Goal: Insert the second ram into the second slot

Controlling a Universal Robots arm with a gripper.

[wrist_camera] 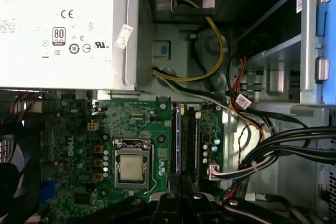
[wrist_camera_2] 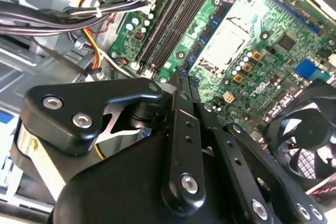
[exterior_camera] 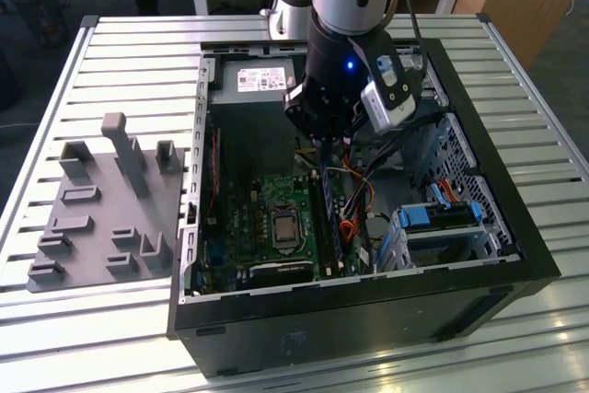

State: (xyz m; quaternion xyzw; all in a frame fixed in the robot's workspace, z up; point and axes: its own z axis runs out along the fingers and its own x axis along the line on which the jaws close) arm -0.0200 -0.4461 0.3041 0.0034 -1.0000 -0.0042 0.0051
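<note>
My gripper (exterior_camera: pixel 324 156) hangs inside the open computer case, just above the far end of the memory slots (exterior_camera: pixel 328 223). In the second wrist view its black fingers (wrist_camera_2: pixel 181 108) lie pressed together, and their tips (wrist_camera_2: pixel 185 73) point at the slot ends (wrist_camera_2: pixel 152 59). The end of a dark blue stick shows between them. In the first wrist view the gripper (wrist_camera: pixel 181 196) sits at one end of the parallel slots (wrist_camera: pixel 188 140). A thin dark blue edge (wrist_camera: pixel 178 140) runs above the slots: the stick in my gripper. Whether it is the second ram I cannot tell.
The green motherboard (exterior_camera: pixel 244 218) carries the bare processor (wrist_camera: pixel 129 167). A silver power supply (wrist_camera: pixel 63 30) sits beyond the slots. Cable bundles (wrist_camera: pixel 278 150) run beside them, a fan (wrist_camera_2: pixel 304 145) stands near the gripper, and blue drive brackets (exterior_camera: pixel 433 218) lie at the exterior view's right. A grey fixture plate (exterior_camera: pixel 101 209) rests outside the case.
</note>
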